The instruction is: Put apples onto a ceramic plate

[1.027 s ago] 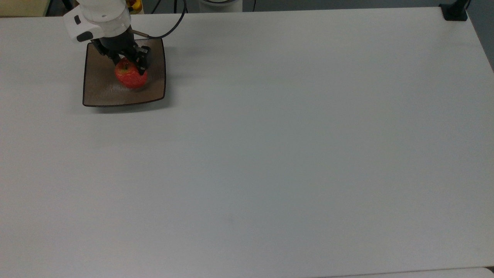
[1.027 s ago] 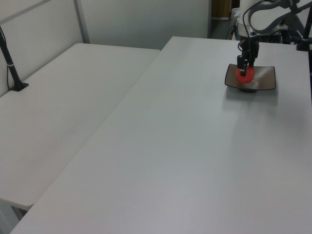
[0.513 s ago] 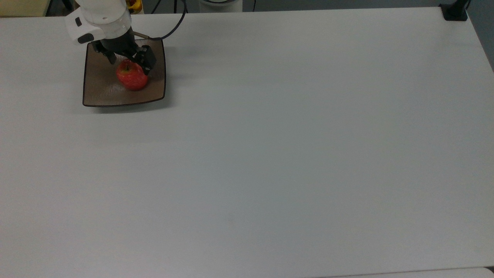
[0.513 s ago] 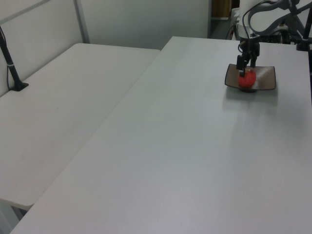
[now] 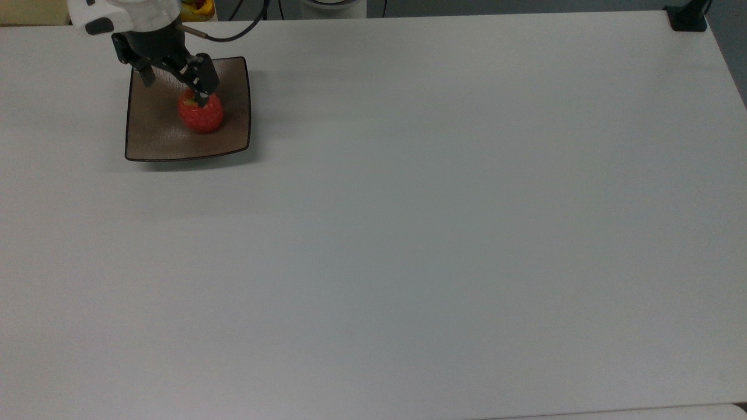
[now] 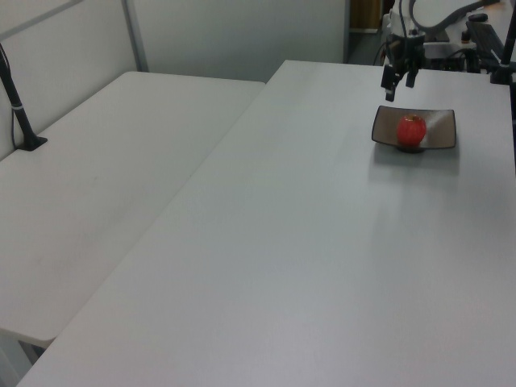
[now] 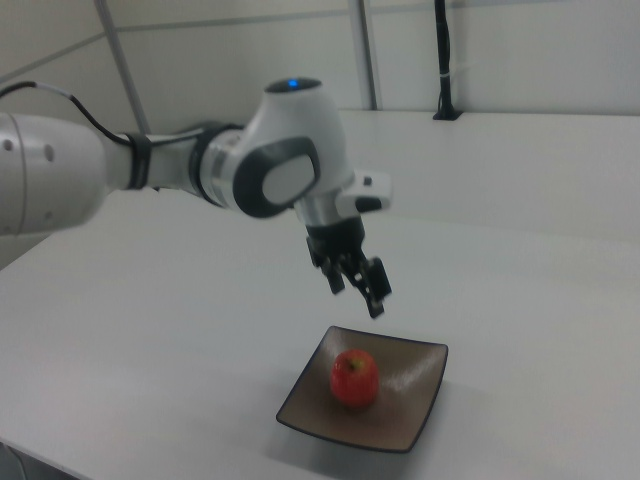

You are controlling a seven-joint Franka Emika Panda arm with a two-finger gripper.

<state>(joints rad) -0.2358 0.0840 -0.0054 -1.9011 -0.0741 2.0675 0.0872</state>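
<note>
In the top view, the apple (image 5: 201, 114) is seen resting upright near the middle of the plate (image 5: 153, 140), which sits toward the far left of the table (image 5: 443, 221). The apple had been pinched between the fingers a second earlier; it has since been released, and the gripper (image 5: 174, 80) has been raised clear of it. In the right view, the gripper (image 7: 354, 284) is shown well above the fruit, its jaws spread and empty. The placement is therefore judged complete, with only withdrawal of the arm remaining. No brand, label or legible writing can be made out on any item.
</note>
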